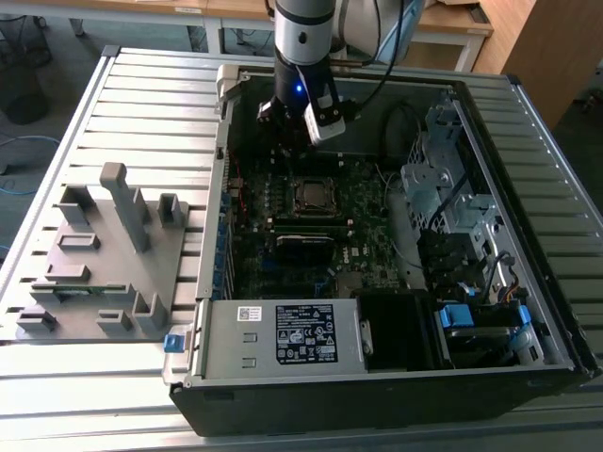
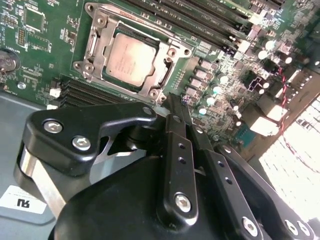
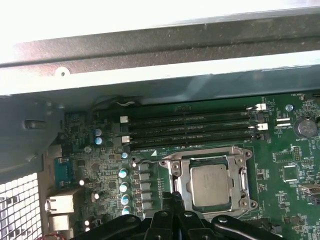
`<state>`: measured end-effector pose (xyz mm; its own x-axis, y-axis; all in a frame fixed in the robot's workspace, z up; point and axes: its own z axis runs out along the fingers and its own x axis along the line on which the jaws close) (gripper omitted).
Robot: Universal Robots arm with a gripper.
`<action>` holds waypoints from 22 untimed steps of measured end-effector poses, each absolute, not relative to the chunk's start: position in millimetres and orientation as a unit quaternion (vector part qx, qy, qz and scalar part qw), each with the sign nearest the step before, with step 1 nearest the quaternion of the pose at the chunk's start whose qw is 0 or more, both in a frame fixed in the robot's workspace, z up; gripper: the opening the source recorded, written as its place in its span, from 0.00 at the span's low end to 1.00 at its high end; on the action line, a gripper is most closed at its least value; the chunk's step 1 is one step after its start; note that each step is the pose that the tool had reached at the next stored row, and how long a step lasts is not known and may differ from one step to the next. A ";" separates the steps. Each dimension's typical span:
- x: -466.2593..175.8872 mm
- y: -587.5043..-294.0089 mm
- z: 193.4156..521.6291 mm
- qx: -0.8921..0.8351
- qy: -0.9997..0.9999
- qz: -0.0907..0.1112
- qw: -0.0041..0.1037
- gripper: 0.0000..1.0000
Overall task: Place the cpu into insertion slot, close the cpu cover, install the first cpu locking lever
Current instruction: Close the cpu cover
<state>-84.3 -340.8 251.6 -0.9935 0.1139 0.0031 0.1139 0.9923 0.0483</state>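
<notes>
The cpu [image 2: 131,59] [image 3: 210,185], a dull silver square, lies flat in the insertion slot [image 1: 311,195] on the green motherboard. The silvery cpu cover [image 2: 96,44] [image 3: 243,176] is folded down around it, and the chip's top shows through the cover's window. My gripper [image 2: 173,102] [image 3: 172,196] is shut with nothing between its black fingers. Its tips hover right beside one edge of the socket frame, near a row of small capacitors. In the exterior view the arm [image 1: 303,56] hangs over the back of the open case, above the socket.
Several long black memory slots [image 3: 192,129] run along one side of the socket. The case's metal wall [image 3: 150,70] stands just beyond them. A drive cage [image 1: 443,179] and cables fill the exterior view's right. A grey fixture tray [image 1: 104,254] lies outside the case on the left.
</notes>
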 end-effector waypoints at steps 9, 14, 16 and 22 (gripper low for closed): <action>-84.6 -340.8 253.9 -0.057 -0.998 -0.024 0.000 0.10; -87.9 -340.8 253.8 -0.057 -0.998 -0.025 0.000 0.10; -88.1 -340.8 254.2 -0.057 -0.998 -0.025 0.000 0.10; -88.1 -340.8 259.2 -0.057 -0.998 -0.026 0.000 0.10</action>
<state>-88.1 -340.8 259.2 -0.9935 0.1139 0.0020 0.1138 0.9922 0.0510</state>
